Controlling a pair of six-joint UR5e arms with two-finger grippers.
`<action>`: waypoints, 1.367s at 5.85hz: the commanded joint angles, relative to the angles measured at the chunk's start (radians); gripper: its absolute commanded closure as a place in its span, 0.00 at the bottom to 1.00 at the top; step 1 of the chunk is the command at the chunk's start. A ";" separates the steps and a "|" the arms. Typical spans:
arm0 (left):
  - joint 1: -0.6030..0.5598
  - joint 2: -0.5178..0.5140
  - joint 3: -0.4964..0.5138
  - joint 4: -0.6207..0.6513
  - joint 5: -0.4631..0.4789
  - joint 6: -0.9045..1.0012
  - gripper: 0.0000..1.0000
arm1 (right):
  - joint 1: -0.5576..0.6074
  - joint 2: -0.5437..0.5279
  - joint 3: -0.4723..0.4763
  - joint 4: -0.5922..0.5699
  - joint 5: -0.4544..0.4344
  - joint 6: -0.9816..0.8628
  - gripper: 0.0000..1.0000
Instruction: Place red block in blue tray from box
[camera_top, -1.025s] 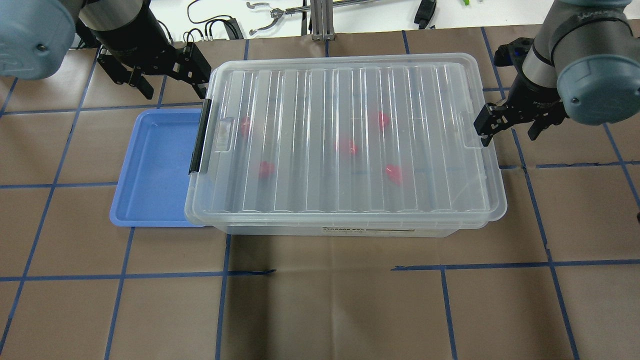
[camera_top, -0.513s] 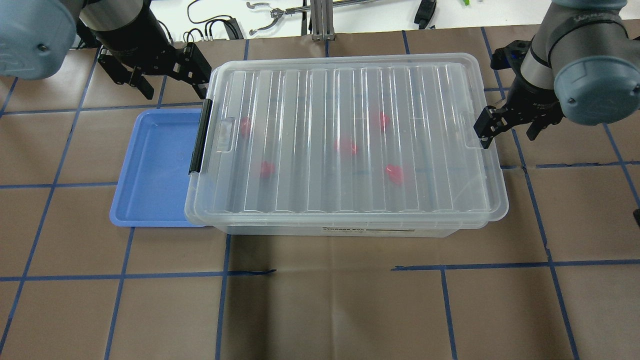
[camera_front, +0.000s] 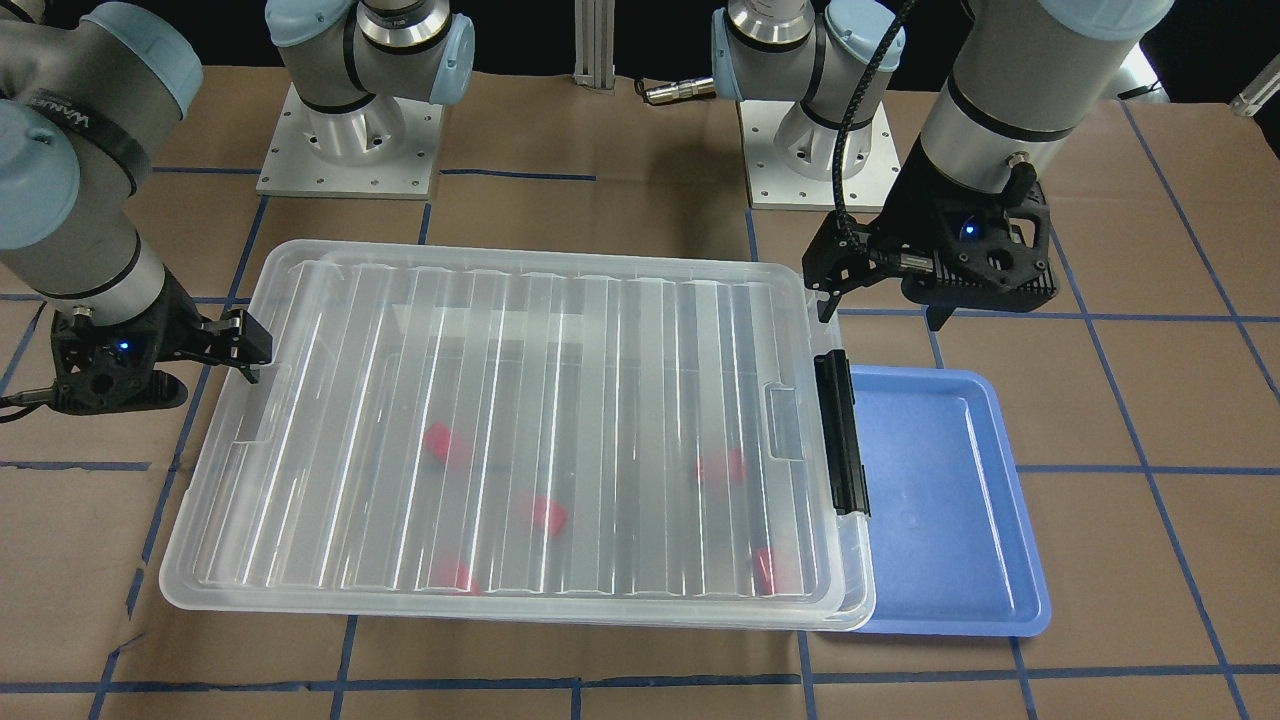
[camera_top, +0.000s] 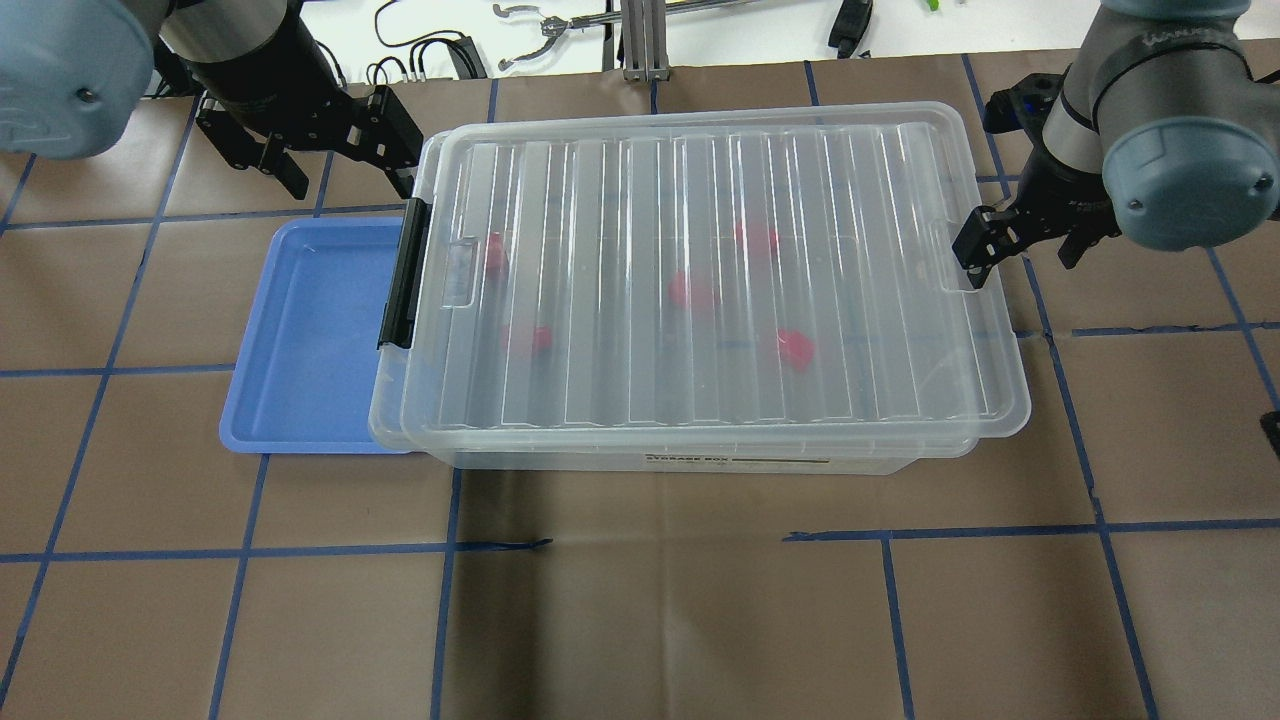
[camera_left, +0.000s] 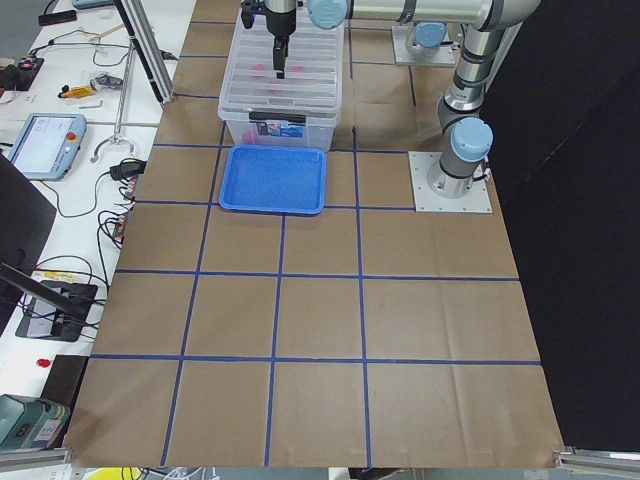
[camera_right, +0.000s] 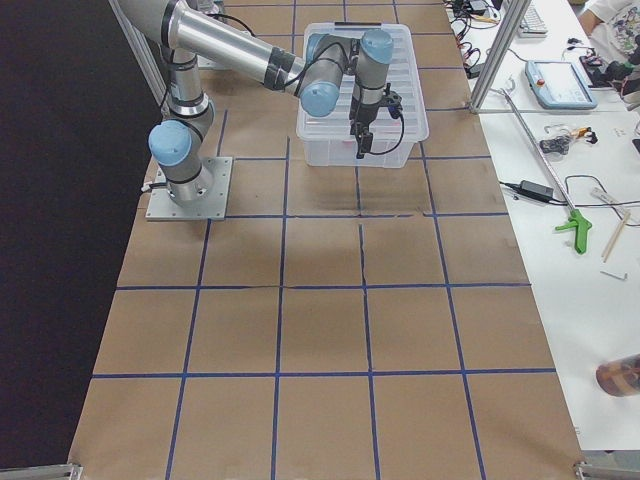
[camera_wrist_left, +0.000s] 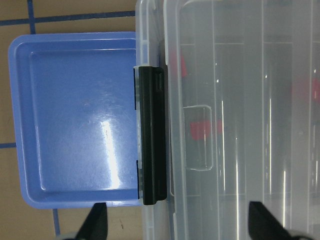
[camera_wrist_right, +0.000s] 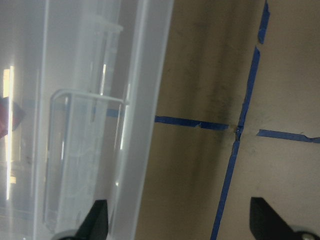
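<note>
The clear box (camera_top: 700, 462) stands mid-table with its ribbed lid (camera_top: 700, 270) lying loose on it, shifted toward the robot's right. Several red blocks (camera_top: 690, 292) show blurred through the lid, also in the front view (camera_front: 545, 513). The black latch bar (camera_top: 403, 270) hangs at the box's left end. The blue tray (camera_top: 300, 340) lies empty against that end, partly under the box rim. My left gripper (camera_top: 345, 170) is open and empty above the box's far left corner. My right gripper (camera_top: 1020, 255) is open, with one finger (camera_top: 968, 252) at the lid's right edge.
Brown paper with blue tape lines covers the table (camera_top: 640, 620). Cables and tools lie on the white bench beyond the far edge (camera_top: 540, 40). The arm bases (camera_front: 350, 140) stand behind the box.
The lid has slid toward the robot's right and risen at its right end, off line with the box. The right gripper has moved slightly up and away. The left gripper has held still.
</note>
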 joint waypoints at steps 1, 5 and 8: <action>0.000 0.000 0.000 0.002 0.000 0.000 0.02 | -0.050 0.001 0.000 -0.028 -0.016 0.007 0.00; 0.000 0.001 0.000 0.000 0.000 0.000 0.02 | -0.111 0.001 0.000 -0.028 -0.016 0.001 0.00; 0.000 0.001 0.000 0.000 -0.001 0.000 0.02 | -0.162 0.001 -0.003 -0.030 -0.015 -0.019 0.00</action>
